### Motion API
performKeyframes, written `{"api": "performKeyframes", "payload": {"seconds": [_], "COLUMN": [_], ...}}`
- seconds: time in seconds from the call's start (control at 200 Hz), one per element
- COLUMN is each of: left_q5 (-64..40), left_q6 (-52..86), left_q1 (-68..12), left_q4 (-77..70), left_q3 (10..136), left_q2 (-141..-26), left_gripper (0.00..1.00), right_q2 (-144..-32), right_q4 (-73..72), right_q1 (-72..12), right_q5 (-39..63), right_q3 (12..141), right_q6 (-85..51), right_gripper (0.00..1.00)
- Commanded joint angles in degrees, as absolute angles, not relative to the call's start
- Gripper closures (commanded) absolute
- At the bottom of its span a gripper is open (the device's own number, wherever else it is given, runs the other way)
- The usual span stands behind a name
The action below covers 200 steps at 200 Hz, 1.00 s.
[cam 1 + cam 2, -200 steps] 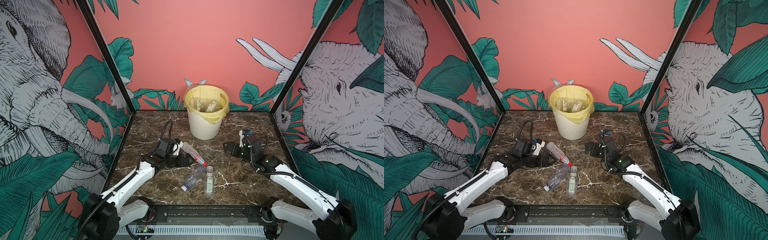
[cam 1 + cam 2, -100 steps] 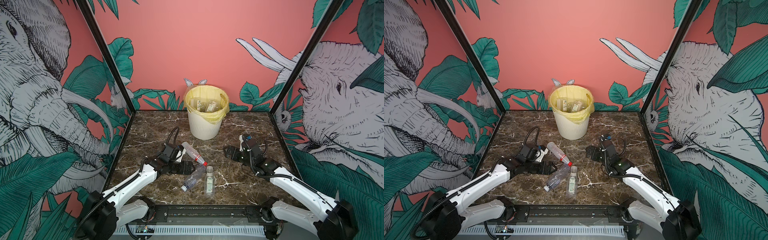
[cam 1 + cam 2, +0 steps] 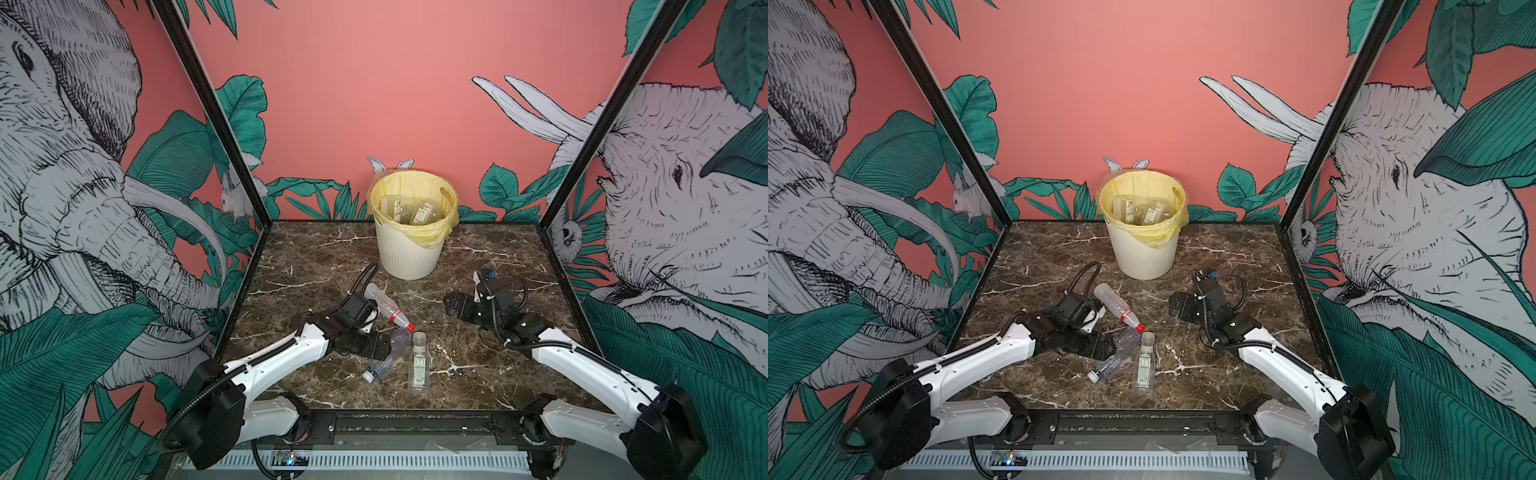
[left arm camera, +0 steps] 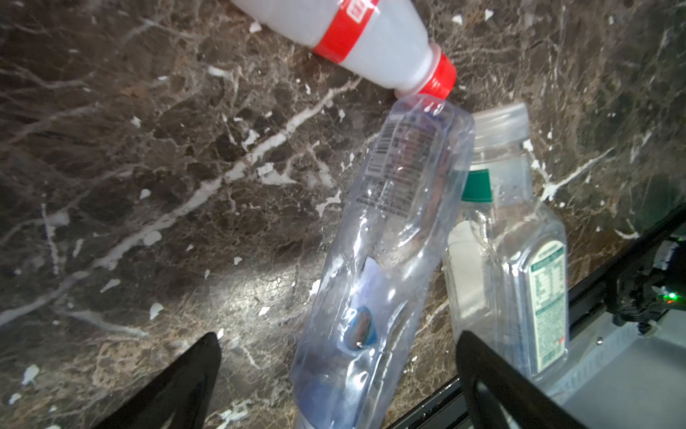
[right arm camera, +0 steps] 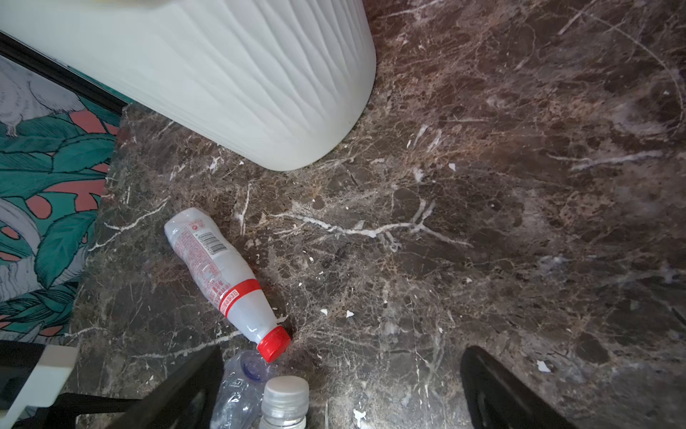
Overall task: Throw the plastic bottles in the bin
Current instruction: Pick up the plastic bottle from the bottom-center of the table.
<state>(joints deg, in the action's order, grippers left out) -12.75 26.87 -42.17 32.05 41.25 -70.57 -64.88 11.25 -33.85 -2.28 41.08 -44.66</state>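
Observation:
Three plastic bottles lie on the marble table [image 3: 478, 266]: a red-capped one [image 3: 388, 309] [image 5: 219, 275], a crushed clear one [image 3: 384, 361] [image 4: 386, 237], and a grey-capped one with a white-green label [image 3: 419, 365] [image 4: 519, 252]. My left gripper [image 3: 380, 349] [image 4: 337, 338] is open, low over the crushed bottle, with one finger on either side of it. My right gripper [image 3: 453, 303] [image 5: 343, 353] is open over bare marble to the right of the bottles. The cream ribbed bin [image 3: 409, 253] [image 5: 241, 81] with its yellow bag stands at the back and holds several bottles [image 3: 419, 214].
Black frame posts and printed walls close in the table at the left, right and back. A black rail [image 3: 415, 422] runs along the front edge, close to the grey-capped bottle. The red-capped bottle's cap touches the crushed bottle's base.
My left gripper has moved back and right, from beside the red-capped bottle down over the crushed bottle. My right gripper has drifted slightly back. Both stayed open.

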Motion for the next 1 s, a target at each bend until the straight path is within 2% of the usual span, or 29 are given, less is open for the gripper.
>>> {"api": "performKeyframes", "payload": {"seconds": [0.0,0.685,0.995], "left_q5": [-11.47,-11.21,-9.28], "left_q6": [25.73,26.89,27.19], "left_q1": [-42.8,-45.17,-47.53], "left_q4": [33.72,30.11,29.17], "left_q3": [42.63,41.04,41.48], "left_q2": [-71.51,-75.49,-78.56], "left_gripper": [0.01,0.01,0.09], "right_q2": [-66.05,-68.44,-68.22], "right_q4": [8.49,8.21,7.78], "right_q1": [-33.84,-33.84,-33.79], "right_q5": [-1.69,-1.78,-1.77], "right_q3": [43.2,44.54,44.06], "right_q6": [-45.44,-45.35,-45.44], "right_gripper": [0.01,0.01,0.01]}}
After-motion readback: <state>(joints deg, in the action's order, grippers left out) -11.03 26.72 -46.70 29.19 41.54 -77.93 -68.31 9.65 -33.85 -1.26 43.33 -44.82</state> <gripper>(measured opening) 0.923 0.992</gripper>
